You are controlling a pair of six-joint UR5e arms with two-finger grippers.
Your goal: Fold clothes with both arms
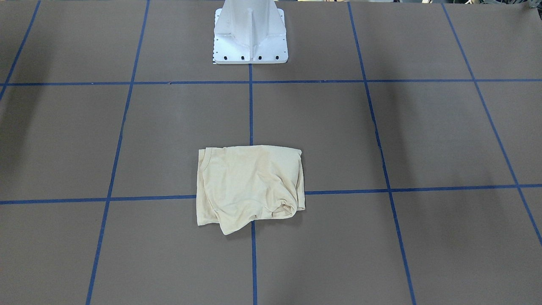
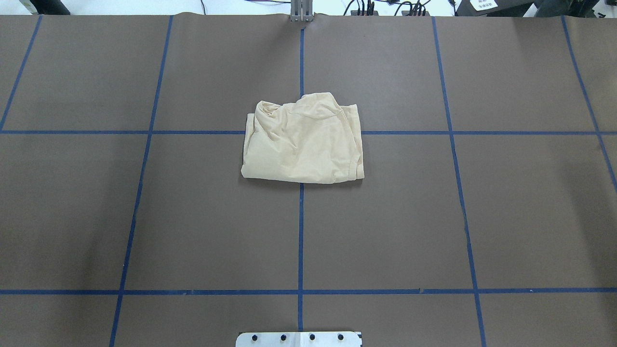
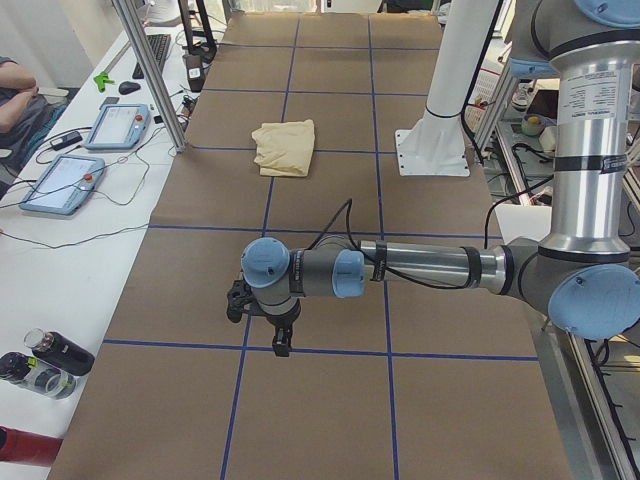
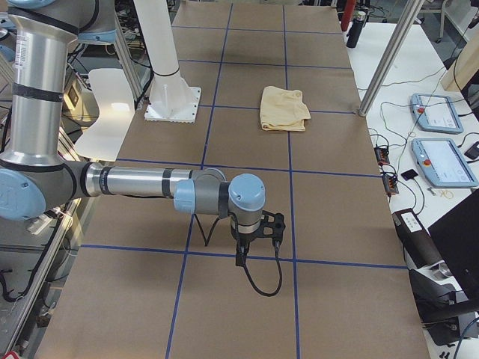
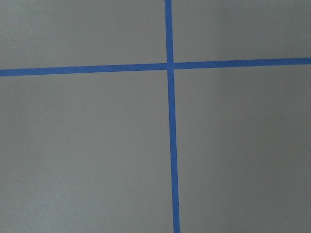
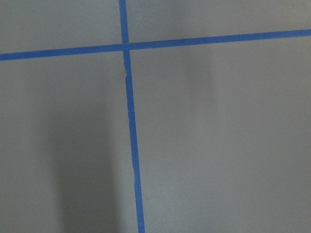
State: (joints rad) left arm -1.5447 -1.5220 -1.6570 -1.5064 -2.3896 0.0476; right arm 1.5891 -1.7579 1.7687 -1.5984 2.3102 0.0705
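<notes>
- Finds the T-shirt [image 2: 303, 142] at centre of the overhead view, bundled into a rough rectangle astride a blue tape crossing [image 2: 301, 132] on the brown table [image 2: 144, 217]; looks folded already.
- Places the left gripper [image 3: 262, 320] and right gripper [image 4: 258, 235] low centre in the 2 side views, well apart from the cloth, probably held clear of it.
- Cannot tell whether either is spread or pressed together.
- Reads no print or label; likely turned inward.

One shirt [image 1: 250, 184], two robot arms [image 3: 420, 268] [image 4: 135, 182], one white pedestal [image 1: 250, 38], two teach pendants [image 4: 445, 161].
</notes>
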